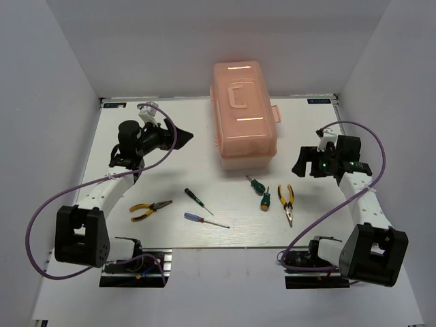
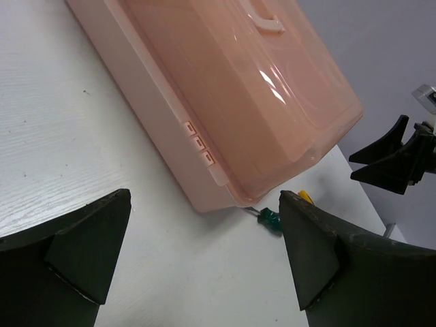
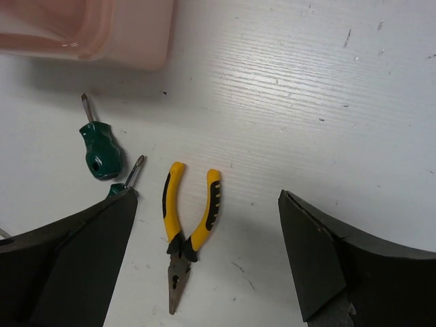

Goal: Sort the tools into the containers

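The white table carries everything, and the salmon-pink toolbox sits at the upper centre of the top view with its lid down and handle on top. No tray compartment is exposed, so opening it looks like the step that has to come first. The left arm, at the left of the frame, points across at the box's long side. Its jaws are spread wide and hold nothing, which suits reaching for the lid or steadying the box. The right arm, at the right of the frame, hangs with its jaws also wide apart and empty. All 6 tools lie loose on the table in the lower middle of the frame, none in a container. 1 pair of yellow-handled pliers lies toward the lower left. The other pliers lies lower right, framed between the right jaws in that wrist view, likely the first pick. The 2 thin screwdrivers, black-green and blue-red, lie between the pliers. The 2 stubby green screwdrivers lie just below the toolbox.
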Tool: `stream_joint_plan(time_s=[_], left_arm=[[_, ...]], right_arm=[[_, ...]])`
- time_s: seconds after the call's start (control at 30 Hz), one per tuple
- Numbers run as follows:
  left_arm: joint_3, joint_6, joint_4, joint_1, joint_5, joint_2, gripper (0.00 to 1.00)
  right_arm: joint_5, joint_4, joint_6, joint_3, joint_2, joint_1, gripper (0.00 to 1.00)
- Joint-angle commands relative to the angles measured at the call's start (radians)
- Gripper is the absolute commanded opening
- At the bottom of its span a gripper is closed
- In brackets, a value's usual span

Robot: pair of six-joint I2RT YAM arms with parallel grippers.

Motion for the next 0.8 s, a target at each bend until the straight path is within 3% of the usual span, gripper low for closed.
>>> stream_joint_plan(time_s=[0.0, 0.13, 0.23, 0.33, 0.37, 0.47, 0.5, 0.53, 0.57, 0.6, 0.63, 0.7, 0.77], left_arm=[[0.003, 0.001, 0.023, -0.001, 0.021, -0.043, 1.0], [0.003, 0.001, 0.023, -0.001, 0.03, -0.034, 0.98], [0.003, 0.001, 0.023, -0.001, 0.03, -0.034, 0.97], [0.003, 0.001, 0.033, -0.001, 0.039, -0.024, 0.89], [0.003, 0.001, 0.043, -0.001, 0.053, -0.024, 0.76], [0.003, 0.001, 0.056, -0.001, 0.075, -0.003, 0.52], [0.003, 0.001, 0.056, -0.001, 0.094, -0.003, 0.31], [0.003, 0.001, 0.056, -0.001, 0.104, 0.006, 0.21], [0.013, 0.001, 0.056, -0.001, 0.116, 0.006, 0.11], [0.013, 0.001, 0.056, -0.001, 0.127, 0.017, 0.0], [0.022, 0.001, 0.056, -0.001, 0.127, 0.028, 0.0], [0.022, 0.001, 0.056, -0.001, 0.138, 0.028, 0.0], [0.031, 0.001, 0.065, -0.001, 0.148, 0.037, 0.12]], right_arm=[[-0.045, -0.027, -0.074, 0.033, -0.042, -0.005, 0.91], [-0.088, -0.091, -0.241, 0.034, -0.07, -0.005, 0.91], [0.004, -0.106, -0.273, 0.048, -0.08, 0.001, 0.91], [0.099, -0.116, -0.278, 0.068, -0.082, 0.001, 0.91], [0.115, -0.126, -0.28, 0.074, -0.086, 0.004, 0.91], [0.104, -0.154, -0.301, 0.105, -0.083, 0.004, 0.91], [0.099, -0.159, -0.301, 0.109, -0.085, 0.002, 0.91], [0.07, -0.156, -0.289, 0.114, -0.088, 0.004, 0.91], [0.053, -0.146, -0.284, 0.14, -0.089, 0.002, 0.85], [0.037, -0.142, -0.287, 0.152, -0.082, 0.002, 0.71], [-0.006, -0.14, -0.286, 0.172, -0.077, 0.002, 0.4], [-0.031, -0.125, -0.261, 0.275, -0.051, 0.007, 0.05], [-0.089, -0.131, -0.209, 0.419, -0.001, 0.03, 0.0]])
